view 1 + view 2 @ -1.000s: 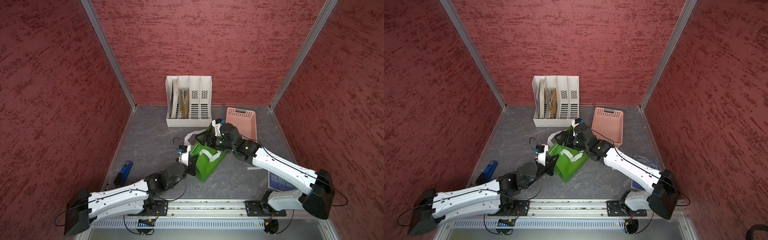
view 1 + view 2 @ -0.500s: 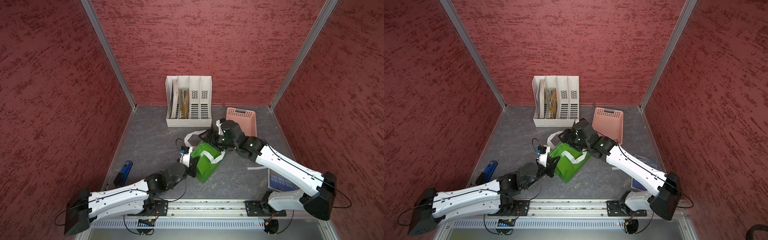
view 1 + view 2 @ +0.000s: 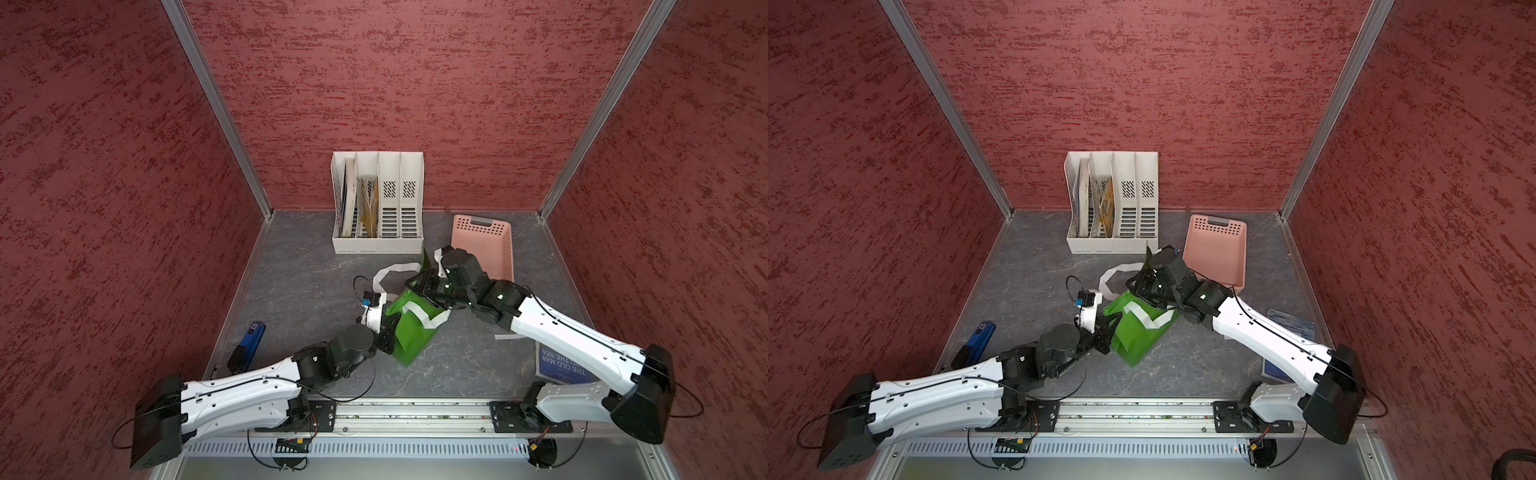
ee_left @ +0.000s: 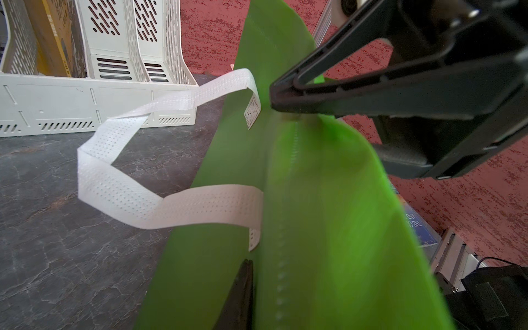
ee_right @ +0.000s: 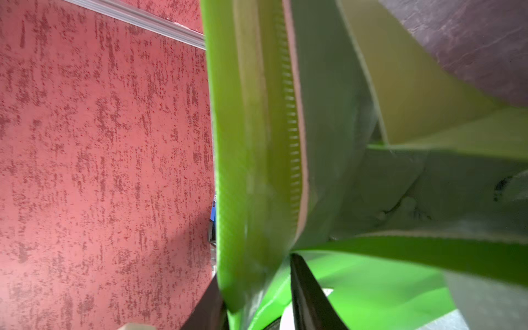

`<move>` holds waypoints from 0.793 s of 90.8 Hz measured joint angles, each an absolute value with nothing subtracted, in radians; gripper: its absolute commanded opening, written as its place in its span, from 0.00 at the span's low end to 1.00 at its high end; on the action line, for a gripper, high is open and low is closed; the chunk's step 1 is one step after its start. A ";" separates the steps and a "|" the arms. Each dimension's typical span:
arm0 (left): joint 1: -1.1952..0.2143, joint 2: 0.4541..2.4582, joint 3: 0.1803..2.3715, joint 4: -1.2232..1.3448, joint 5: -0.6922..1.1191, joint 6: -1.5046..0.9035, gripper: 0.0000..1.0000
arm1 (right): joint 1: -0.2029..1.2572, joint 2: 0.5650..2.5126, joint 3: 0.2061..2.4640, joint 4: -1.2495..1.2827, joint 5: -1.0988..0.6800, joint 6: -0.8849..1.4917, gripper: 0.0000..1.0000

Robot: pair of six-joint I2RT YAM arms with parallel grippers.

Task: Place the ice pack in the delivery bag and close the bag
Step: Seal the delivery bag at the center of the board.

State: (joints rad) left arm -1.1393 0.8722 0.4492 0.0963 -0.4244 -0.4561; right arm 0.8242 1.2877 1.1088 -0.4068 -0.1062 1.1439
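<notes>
The green delivery bag point(image 3: 409, 336) point(image 3: 1136, 336) stands crumpled mid-table, with a white handle loop point(image 3: 390, 272) trailing behind it. My right gripper point(image 3: 417, 286) is at its far rim. In the right wrist view both fingers flank a fold of the green rim point(image 5: 248, 143), pressed against it, and silver lining point(image 5: 328, 143) shows beyond. My left gripper point(image 3: 390, 328) sits at the bag's left side. The left wrist view shows only one finger point(image 4: 243, 288), lying against the green cloth point(image 4: 314, 214). I cannot make out the ice pack for certain.
A white file holder point(image 3: 378, 203) stands at the back wall, with a pink basket point(image 3: 484, 245) to its right. A blue stapler point(image 3: 249, 345) lies at the left edge. A dark blue book point(image 3: 561, 365) and a pale bluish flat thing point(image 3: 1291, 325) lie under my right arm.
My right gripper has shifted and turned a little at the bag's far rim and its jaws have closed in on the fold. The bag has hardly changed. My left arm has hardly moved.
</notes>
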 measured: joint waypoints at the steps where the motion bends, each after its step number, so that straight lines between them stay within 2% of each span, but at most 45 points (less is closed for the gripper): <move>1: -1.139 0.871 0.449 0.096 -0.424 -0.456 0.15 | 0.825 1.285 1.106 -0.405 -0.105 1.145 0.33; 17: -1.139 0.861 0.449 0.097 -0.424 -0.468 0.15 | 0.828 1.234 1.049 -0.347 -0.073 1.156 0.29; 48: -1.139 0.860 0.449 0.097 -0.424 -0.482 0.15 | 0.828 1.216 1.036 -0.315 -0.064 1.156 0.33; 72: -1.139 0.860 0.449 0.096 -0.424 -0.482 0.15 | 0.829 1.208 1.077 -0.375 -0.055 1.171 0.32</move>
State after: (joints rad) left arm -1.1393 0.8600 0.4492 0.0956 -0.4240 -0.4820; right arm 0.8288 1.2079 1.0775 -0.3748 -0.0547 1.1709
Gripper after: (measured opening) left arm 0.148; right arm 0.326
